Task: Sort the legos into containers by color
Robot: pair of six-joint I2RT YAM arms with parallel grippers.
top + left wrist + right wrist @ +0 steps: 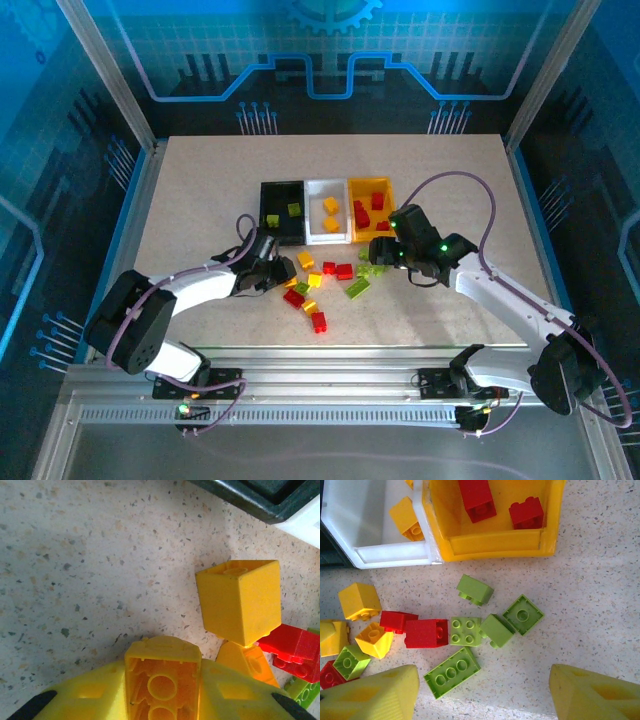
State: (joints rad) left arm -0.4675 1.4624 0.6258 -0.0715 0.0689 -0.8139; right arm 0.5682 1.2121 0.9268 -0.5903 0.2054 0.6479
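— Yellow-orange brick [162, 685], hollow underside facing the lens: who has it?

— Me. My left gripper [268, 272] is pinched onto it, low over the table [200, 180], at the left edge of the loose pile.

— And the containers?

— Joined in a row mid-table. The black bin [283, 195] holds two green pieces [272, 220], the white bin [328, 240] holds two yellow-orange pieces [331, 204], and the yellow-orange bin [495, 542] holds red pieces [477, 500].

— Your other hand?

— My right gripper [484, 682] hangs just in front of the yellow-orange bin. Its fingers are spread wide and grip nothing. A long green brick [452, 672] lies on the table below them.

— The other bricks?

— Those loose legos [320, 285], red, green and yellow-orange, lie scattered between my two grippers, just in front of the bins.
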